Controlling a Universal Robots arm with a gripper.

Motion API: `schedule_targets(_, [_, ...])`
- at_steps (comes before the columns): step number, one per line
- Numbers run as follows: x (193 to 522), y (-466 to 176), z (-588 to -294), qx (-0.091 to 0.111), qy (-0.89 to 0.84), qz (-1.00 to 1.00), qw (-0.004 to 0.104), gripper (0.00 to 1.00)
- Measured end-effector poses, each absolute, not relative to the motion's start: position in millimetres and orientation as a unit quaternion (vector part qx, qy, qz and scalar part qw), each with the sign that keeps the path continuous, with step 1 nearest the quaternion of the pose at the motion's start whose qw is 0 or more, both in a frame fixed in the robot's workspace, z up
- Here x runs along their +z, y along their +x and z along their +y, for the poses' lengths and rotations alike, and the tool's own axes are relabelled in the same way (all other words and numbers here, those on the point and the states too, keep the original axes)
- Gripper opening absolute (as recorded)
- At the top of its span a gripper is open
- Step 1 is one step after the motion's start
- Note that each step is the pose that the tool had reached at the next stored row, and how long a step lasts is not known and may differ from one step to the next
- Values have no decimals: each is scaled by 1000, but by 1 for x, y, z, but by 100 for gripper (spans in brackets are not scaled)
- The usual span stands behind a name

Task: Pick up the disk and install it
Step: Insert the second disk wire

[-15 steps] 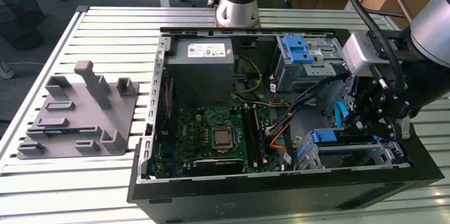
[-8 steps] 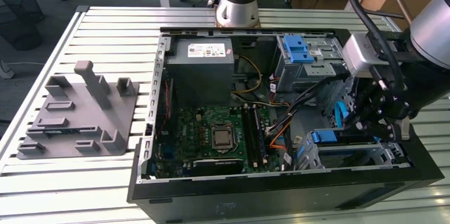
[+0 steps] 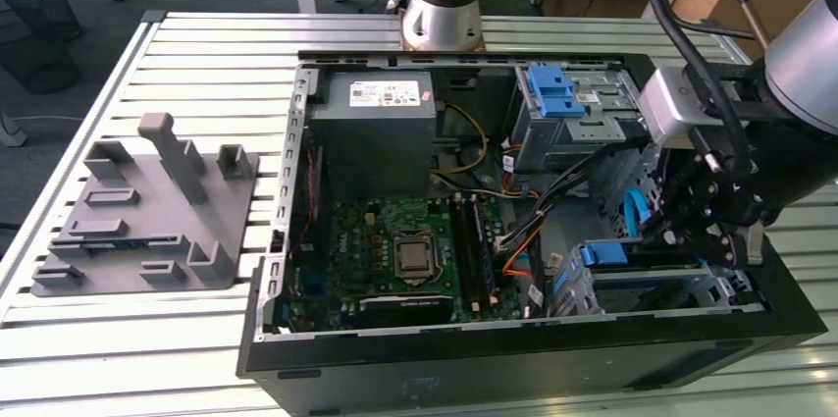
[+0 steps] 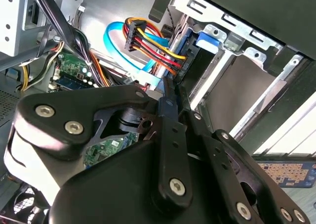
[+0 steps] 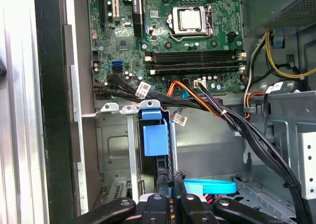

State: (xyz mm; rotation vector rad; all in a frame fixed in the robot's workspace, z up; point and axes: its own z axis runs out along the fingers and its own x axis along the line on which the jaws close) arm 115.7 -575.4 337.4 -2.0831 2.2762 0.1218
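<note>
1. The disk (image 5: 154,137) sits edge-up in the metal drive cage (image 5: 116,150), so you mostly see its bright blue carrier.
2. The gripper (image 5: 170,201) is right over the cage, fingers pressed together near the disk's edge.
3. Tight spot: cage walls flank the disk, with cables (image 5: 207,105) running just beside the cage.

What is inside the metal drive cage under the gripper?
A blue-framed disk stands on edge in the cage, blue latch on top. The gripper hides its lower end; the bay beside it shows bare metal.
</note>
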Motion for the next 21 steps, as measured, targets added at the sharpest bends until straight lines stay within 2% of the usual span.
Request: schedule_targets(21, [331, 116, -577, 43, -673, 737, 30, 16])
